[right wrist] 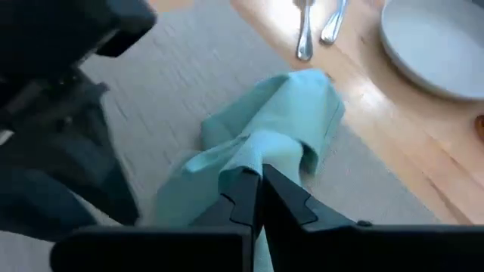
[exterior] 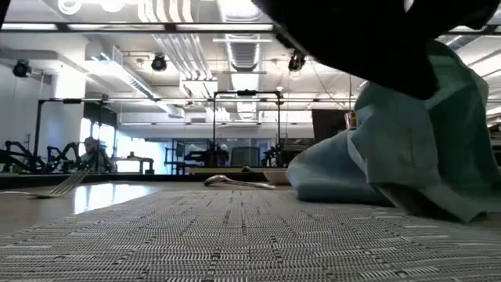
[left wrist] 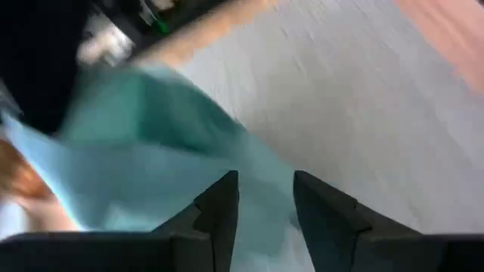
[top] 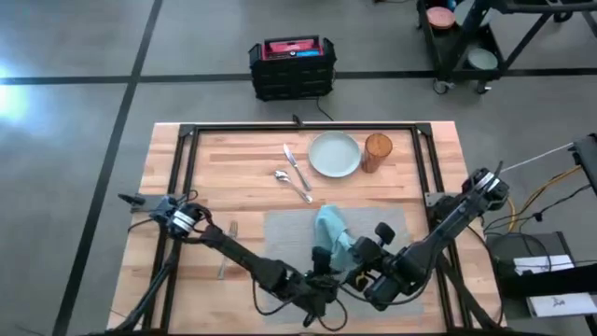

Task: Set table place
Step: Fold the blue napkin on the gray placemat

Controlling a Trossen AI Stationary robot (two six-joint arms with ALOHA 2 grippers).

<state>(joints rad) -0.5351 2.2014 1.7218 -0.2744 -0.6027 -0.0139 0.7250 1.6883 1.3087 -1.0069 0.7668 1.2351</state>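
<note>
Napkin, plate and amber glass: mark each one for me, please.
napkin [top: 332,229], high view, on the middle of the teal cloth.
plate [top: 334,154], high view, on the plate's centre.
amber glass [top: 377,152], high view, on the glass's side.

Two dark six-joint arms of slim black links with bulkier rounded joint housings, pale labels at the shoulder joints, thin black cables trailing alongside, left claw and right claw each ending in two matte black tapered fingers.
</note>
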